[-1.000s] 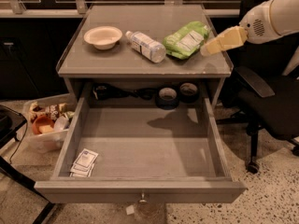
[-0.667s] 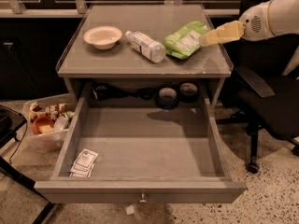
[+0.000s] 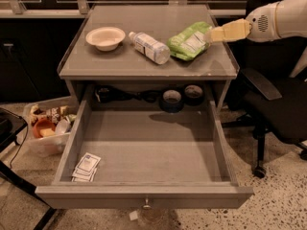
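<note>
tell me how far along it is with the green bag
Done: the drawer stands open, with small packets at its front left. In hand: the gripper is at the right end of the green bag on the table top; whether they touch cannot be told. Left: the bag is not lifted and lies flat beside the bottle and bowl.

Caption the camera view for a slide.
Hand at the edge of a green bag on the cabinet top, near a bottle and bowl; drawer open below.
</note>
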Action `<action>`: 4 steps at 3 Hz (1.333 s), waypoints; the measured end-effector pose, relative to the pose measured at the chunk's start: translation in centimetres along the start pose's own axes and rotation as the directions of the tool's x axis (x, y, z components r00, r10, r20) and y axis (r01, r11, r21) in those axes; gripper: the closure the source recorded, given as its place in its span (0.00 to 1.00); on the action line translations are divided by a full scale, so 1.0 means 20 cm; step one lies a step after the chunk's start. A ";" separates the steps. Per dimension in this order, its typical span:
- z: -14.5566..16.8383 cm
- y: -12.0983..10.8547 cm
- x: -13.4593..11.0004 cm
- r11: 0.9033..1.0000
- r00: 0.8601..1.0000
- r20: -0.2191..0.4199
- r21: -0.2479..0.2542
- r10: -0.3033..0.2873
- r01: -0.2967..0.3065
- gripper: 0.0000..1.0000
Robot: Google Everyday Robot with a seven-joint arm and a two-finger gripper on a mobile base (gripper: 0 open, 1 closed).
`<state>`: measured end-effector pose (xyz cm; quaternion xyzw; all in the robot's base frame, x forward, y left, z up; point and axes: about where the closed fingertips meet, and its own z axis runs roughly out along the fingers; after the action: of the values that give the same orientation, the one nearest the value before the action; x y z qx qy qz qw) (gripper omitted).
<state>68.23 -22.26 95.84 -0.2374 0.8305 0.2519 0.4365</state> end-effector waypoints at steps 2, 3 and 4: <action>0.04 0.12 -0.09 0.944 0.956 -0.005 -0.158 0.294 -0.291 0.00; 0.05 0.23 -0.17 0.897 0.913 -0.030 -0.175 0.408 -0.406 0.00; 0.14 0.32 -0.19 0.834 0.846 -0.085 -0.140 0.526 -0.533 0.00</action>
<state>67.98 -14.89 99.01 -0.0375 0.8501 0.4227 0.3117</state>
